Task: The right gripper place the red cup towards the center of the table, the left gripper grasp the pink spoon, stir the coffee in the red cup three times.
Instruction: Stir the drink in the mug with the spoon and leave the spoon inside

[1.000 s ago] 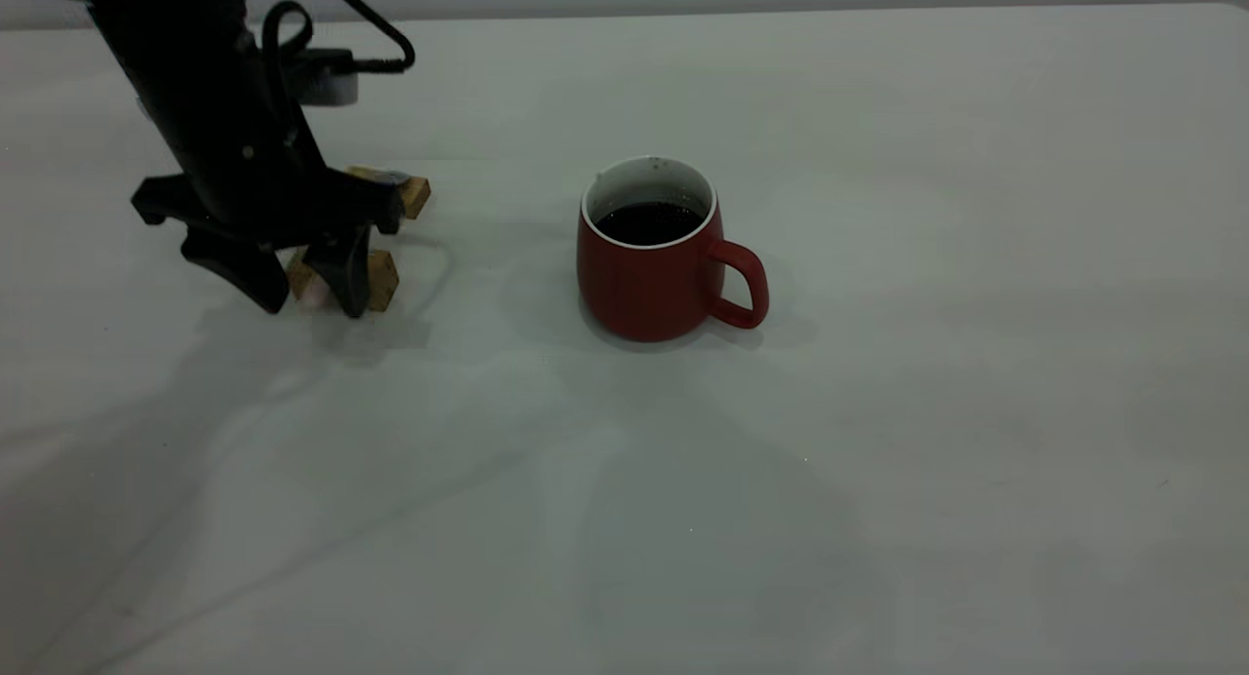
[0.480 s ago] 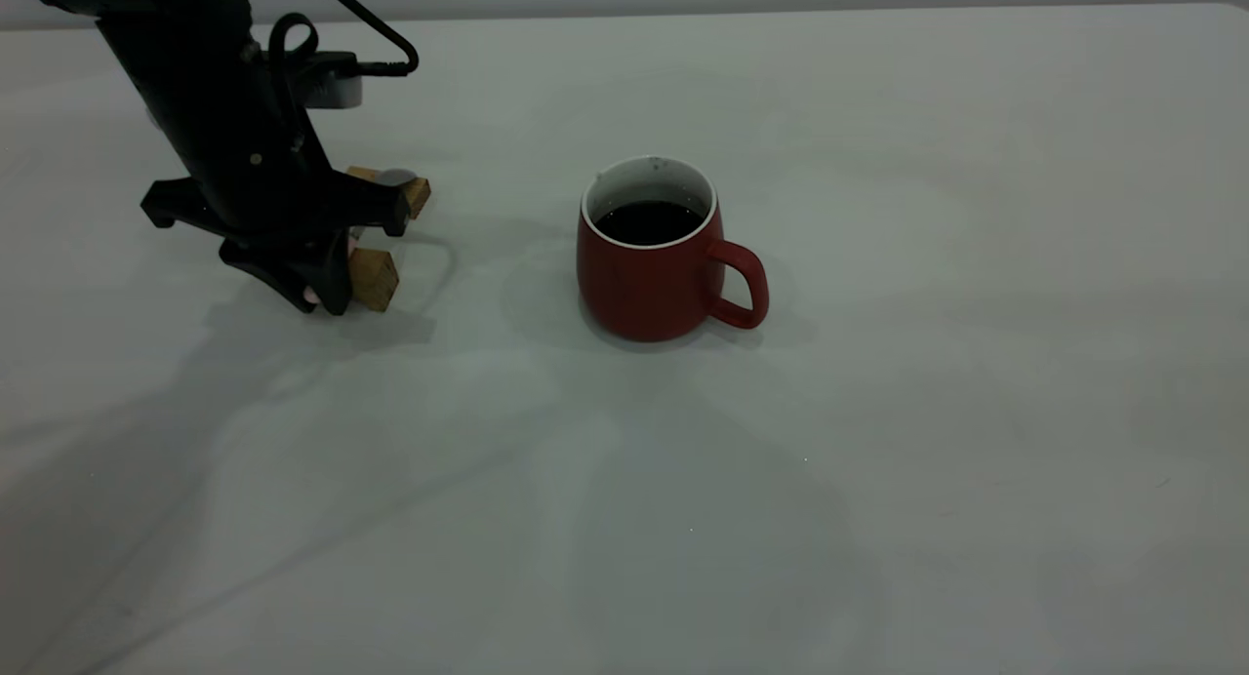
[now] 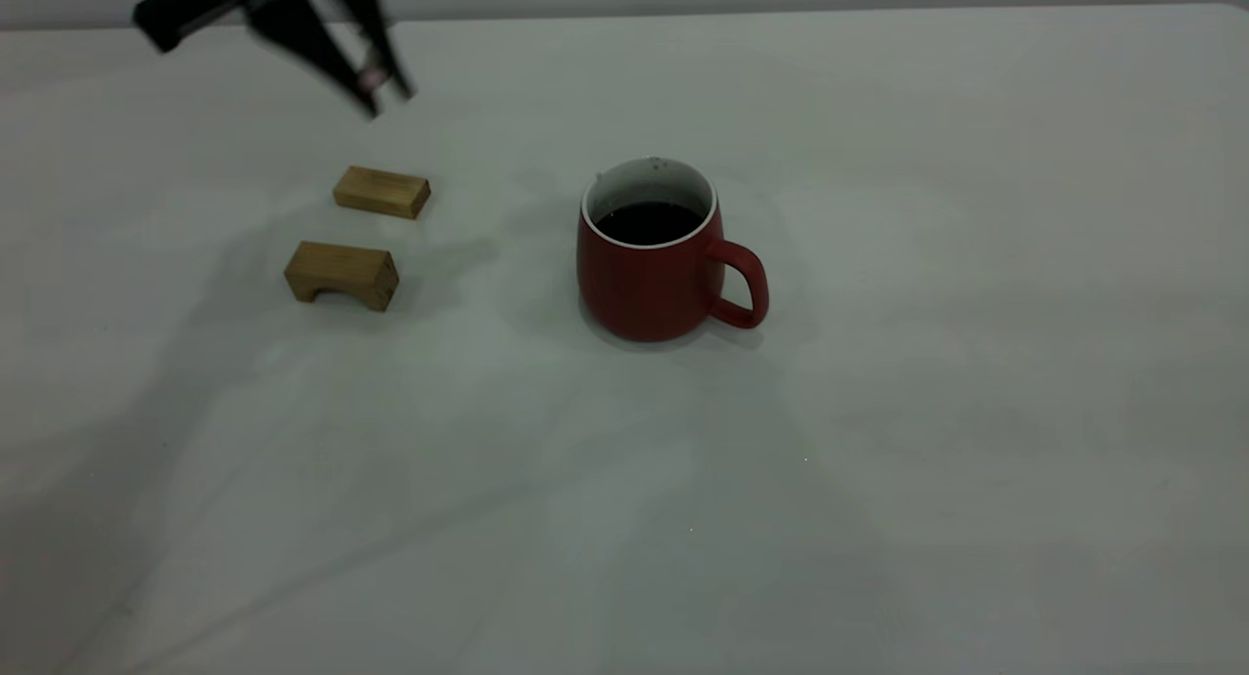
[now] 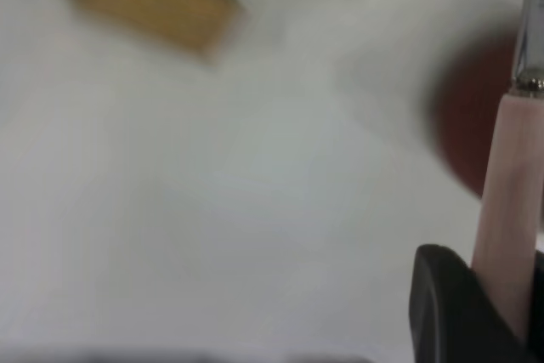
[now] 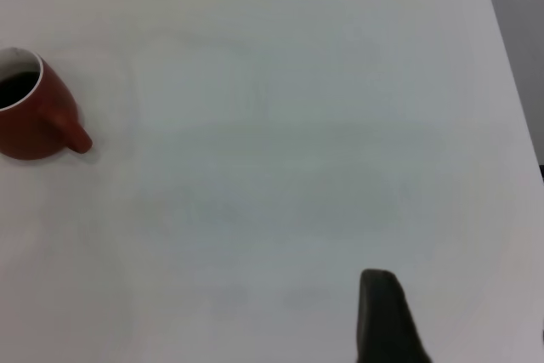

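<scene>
Lifting away from the two wooden blocks, our left pincer now sits in the upper left of the outside view, high above the desk. Half a second ago it was down at the nearer block; now both blocks lie bare. Our left wrist view shows the pincer clamped on the pink spoon, the pale handle rising from between black fingers towards its metal neck. The red cup stands upright near the middle of the frame, handle pointing right, with dark coffee inside. It has not moved, so we judge the cup is placed and the spoon is grasped; carrying it over and stirring remain. Our right pincer shows only as a dark shape at the bottom of its own wrist view, well apart from the cup; it is partly open.
</scene>
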Robot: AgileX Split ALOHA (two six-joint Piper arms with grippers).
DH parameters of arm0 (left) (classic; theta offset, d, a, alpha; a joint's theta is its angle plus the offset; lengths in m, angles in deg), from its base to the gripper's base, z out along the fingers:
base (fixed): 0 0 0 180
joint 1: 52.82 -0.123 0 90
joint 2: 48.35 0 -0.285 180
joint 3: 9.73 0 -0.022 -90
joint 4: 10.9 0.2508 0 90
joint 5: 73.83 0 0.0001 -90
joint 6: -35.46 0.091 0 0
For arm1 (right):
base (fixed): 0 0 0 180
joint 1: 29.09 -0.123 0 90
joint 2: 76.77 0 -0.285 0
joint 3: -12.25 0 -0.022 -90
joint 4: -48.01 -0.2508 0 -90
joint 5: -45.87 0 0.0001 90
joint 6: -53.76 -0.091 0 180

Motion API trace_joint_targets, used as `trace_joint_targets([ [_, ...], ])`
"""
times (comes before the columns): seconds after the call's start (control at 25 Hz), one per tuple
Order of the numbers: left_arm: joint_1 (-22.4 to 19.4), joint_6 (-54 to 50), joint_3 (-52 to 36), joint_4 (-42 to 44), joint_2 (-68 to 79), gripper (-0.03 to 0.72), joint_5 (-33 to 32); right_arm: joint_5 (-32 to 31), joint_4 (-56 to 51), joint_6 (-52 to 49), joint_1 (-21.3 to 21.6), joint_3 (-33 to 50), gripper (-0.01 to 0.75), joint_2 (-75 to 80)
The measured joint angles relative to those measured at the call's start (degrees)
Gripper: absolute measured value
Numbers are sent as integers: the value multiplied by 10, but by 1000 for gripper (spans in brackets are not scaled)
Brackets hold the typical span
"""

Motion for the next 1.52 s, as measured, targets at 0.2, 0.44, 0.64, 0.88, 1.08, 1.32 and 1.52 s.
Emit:
trace_joint_targets([
  [0.2,0,-252,16,-231,-1,165,-40,0,0,0,0,0,474,0],
  [0.44,5,-374,17,-451,12,165,-98,0,0,0,0,0,474,0],
  [0.64,8,-378,17,-474,48,165,-101,0,0,0,0,0,474,0],
  [0.88,12,-312,17,-501,110,165,-91,0,0,0,0,0,474,0],
  [1.08,17,-206,17,-541,159,165,-83,0,0,0,0,0,474,0],
  [1.32,19,-166,17,-558,189,165,-59,0,0,0,0,0,474,0],
  [1.52,20,-173,17,-593,198,165,-11,0,0,0,0,0,474,0],
])
